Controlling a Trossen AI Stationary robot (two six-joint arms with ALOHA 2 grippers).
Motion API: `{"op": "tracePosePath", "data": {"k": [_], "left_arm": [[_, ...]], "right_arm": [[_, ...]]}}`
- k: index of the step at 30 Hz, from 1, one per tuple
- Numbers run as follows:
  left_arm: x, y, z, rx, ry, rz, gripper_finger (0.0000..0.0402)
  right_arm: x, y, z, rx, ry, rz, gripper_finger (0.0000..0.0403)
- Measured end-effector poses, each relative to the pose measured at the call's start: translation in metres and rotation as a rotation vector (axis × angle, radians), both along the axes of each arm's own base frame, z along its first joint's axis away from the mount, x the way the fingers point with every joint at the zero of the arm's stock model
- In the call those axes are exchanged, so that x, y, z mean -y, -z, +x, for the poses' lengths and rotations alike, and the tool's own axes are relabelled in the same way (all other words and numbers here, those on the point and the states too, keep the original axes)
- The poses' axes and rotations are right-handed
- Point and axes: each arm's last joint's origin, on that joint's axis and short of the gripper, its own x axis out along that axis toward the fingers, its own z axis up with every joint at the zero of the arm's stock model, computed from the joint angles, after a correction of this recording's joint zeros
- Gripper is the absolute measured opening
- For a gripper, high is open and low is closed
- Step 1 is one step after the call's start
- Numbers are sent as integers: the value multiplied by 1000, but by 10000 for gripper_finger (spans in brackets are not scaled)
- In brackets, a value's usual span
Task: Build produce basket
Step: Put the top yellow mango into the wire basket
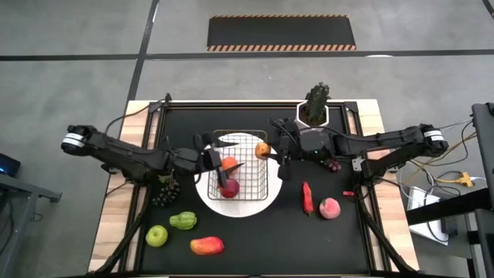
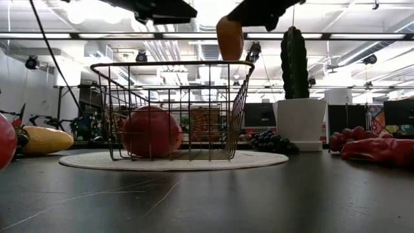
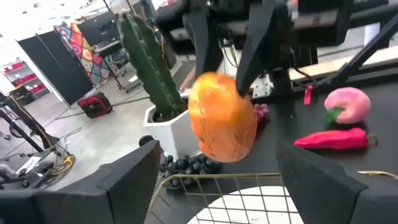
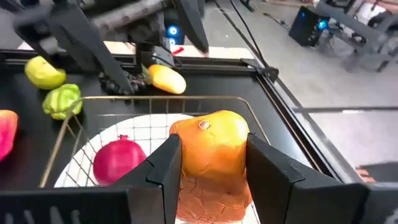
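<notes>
The right gripper (image 4: 211,168), pinching the orange (image 1: 262,150) above the basket's (image 1: 272,185) three-o'clock rim, risks dropping it outside, while the spread left gripper (image 1: 218,161) crowds nine o'clock.

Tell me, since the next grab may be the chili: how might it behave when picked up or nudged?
The chili lies flat on the table beside the peach, long and thin, so it would probably slide or pivot rather than roll far. Its narrow body likely needs a crosswise grip. It looks like a light toy, probably stiff, though that is uncertain.
</notes>
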Motion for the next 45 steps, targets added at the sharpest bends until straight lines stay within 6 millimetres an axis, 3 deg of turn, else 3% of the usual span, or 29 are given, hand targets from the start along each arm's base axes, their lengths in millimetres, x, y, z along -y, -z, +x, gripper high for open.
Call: {"op": "tracePosePath", "data": {"k": [10,21,32,45], "left_arm": [[-4,-3,-19,90,1,-16,301],[-4,-5,-20,116,1,-21,301],[-4,-6,-20,135,-1,-25,301],[-4,-6,-20,142,-2,-48,301]], "right_arm": [[18,46,20,-53,90,70,134],[42,88,54,-84,198,149,134],[45,93,56,-104,228,139,139],[45,93,55,-106,261,148,207]]}}
